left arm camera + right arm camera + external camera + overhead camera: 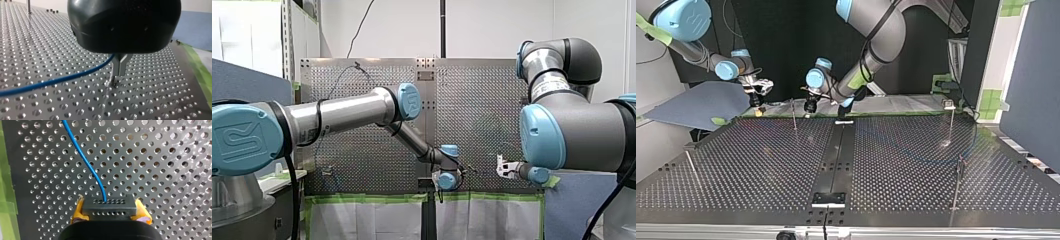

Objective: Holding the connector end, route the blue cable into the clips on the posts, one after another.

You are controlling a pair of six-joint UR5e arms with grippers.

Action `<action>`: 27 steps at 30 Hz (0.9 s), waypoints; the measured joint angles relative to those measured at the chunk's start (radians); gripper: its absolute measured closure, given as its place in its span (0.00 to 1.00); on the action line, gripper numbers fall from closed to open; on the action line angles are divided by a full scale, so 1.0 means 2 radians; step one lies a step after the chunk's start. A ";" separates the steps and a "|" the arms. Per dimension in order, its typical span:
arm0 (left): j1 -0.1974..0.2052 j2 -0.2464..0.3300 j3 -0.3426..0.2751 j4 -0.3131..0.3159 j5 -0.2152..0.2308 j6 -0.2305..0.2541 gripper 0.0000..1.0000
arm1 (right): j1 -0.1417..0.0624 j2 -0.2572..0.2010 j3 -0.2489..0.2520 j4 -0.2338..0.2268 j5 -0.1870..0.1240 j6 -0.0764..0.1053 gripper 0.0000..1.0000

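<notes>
My right claw [110, 210] is gripping the dark connector [109, 204] between its yellow pads, and the blue cable [86, 163] is running straight ahead from it over the perforated worktop [50, 37]. My left claw [119, 65], the nearer one to a thin post [794, 116], is seemingly pinching the cable in its metal fingers just above the post's tip, the cable trailing off sideways.

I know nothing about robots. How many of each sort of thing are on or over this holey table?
robot arms: 2
thin posts: 4
blue cable: 1
connector: 1
Total: 8
</notes>
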 joint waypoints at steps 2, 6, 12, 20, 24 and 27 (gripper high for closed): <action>0.002 0.000 0.002 0.000 0.006 -0.004 1.00 | 0.001 0.000 -0.001 0.000 0.001 0.000 1.00; 0.006 0.000 0.008 -0.002 0.009 -0.009 1.00 | 0.002 0.000 -0.003 -0.001 0.001 0.001 1.00; 0.009 0.000 0.010 -0.013 -0.007 -0.002 1.00 | 0.004 0.001 -0.006 -0.002 0.002 0.002 1.00; 0.010 0.000 0.010 -0.018 -0.019 0.004 1.00 | 0.000 0.001 -0.007 -0.024 0.027 0.021 1.00; 0.012 0.000 0.010 -0.018 -0.019 0.004 1.00 | -0.001 0.001 -0.009 -0.037 0.043 0.032 1.00; 0.012 0.000 0.011 -0.018 -0.019 0.004 1.00 | 0.000 0.001 -0.017 -0.041 0.051 0.038 1.00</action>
